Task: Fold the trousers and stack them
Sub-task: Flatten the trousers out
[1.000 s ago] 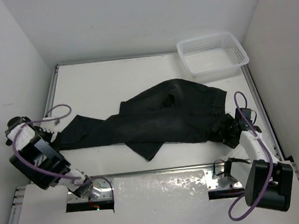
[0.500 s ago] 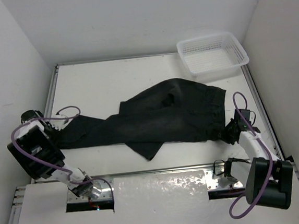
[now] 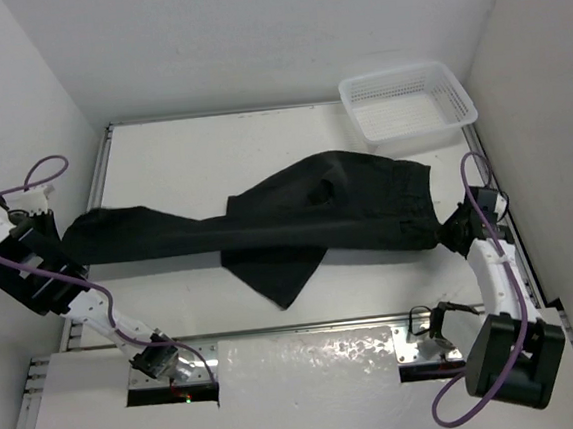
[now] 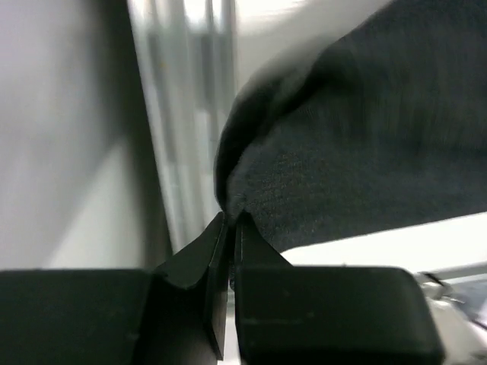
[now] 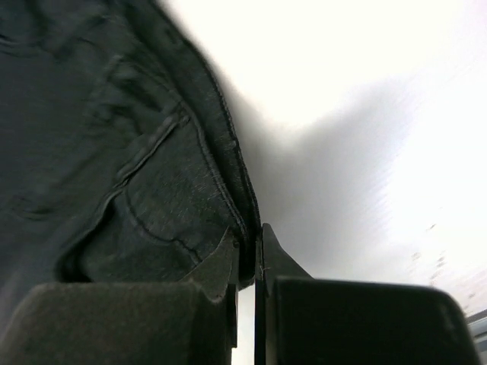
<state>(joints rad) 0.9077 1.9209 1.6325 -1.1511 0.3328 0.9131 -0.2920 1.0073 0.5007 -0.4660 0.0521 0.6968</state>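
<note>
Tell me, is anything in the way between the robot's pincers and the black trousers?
Nothing visible is. The left pincer pinches the leg end of the soft black long trousers, and the right pincer pinches the waist end. The white plastic mesh basket sits apart in the far right corner.
</note>
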